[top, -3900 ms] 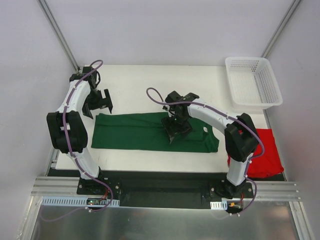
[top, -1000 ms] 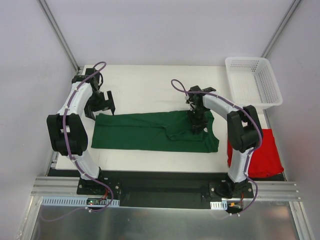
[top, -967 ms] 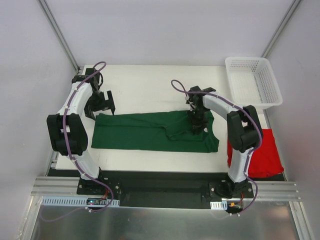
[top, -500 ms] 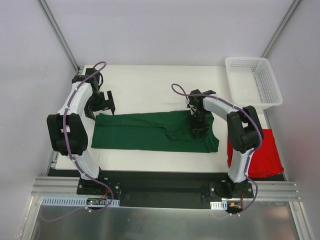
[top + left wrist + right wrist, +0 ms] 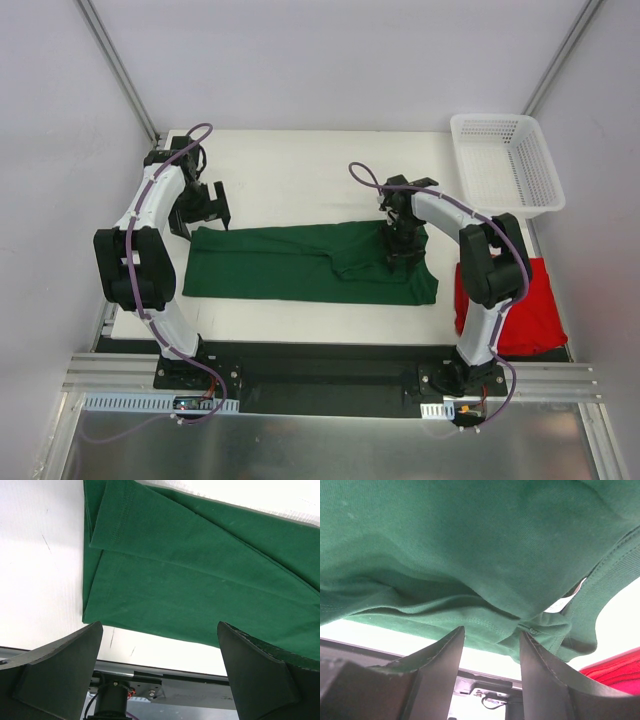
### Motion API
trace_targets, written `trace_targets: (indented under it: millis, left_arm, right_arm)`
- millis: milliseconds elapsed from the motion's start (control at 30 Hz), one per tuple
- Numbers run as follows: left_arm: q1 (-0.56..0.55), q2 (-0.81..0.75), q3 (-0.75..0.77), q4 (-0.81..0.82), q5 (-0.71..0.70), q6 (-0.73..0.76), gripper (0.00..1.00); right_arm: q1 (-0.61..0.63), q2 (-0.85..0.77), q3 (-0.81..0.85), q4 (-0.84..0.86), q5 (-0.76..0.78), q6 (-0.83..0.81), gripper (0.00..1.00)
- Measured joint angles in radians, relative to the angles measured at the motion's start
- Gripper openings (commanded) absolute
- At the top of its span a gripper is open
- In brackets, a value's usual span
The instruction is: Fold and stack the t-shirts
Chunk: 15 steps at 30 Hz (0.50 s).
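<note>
Right fingers edged rightward, over green t-shirt collar

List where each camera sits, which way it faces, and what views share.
Top external: above and behind the bases, looking down at the table; both arms show.
Left wrist: above the left end of the green t-shirt, facing the near edge; left pincer frames it.
Right wrist: low over its collar end, facing the near edge; right pincer shows.
All share the green t-shirt.
</note>
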Motion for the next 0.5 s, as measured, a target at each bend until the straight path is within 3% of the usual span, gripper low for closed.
trace_targets:
  millis: [67, 400, 500]
  left_arm:
    - [0.0, 0.0, 0.0, 0.0, 0.0, 0.0, 0.99]
    - [0.0, 0.0, 0.0, 0.0, 0.0, 0.0, 0.99]
    - [0.0, 0.0, 0.0, 0.0, 0.0, 0.0, 0.99]
  right_arm:
    - [0.0, 0.0, 0.0, 0.002, 0.0, 0.0, 0.5]
    - [0.0, 0.001, -0.001, 0.009, -0.019, -0.002, 0.08]
    - [0.0, 0.001, -0.002, 0.013, -0.028, -0.002, 0.03]
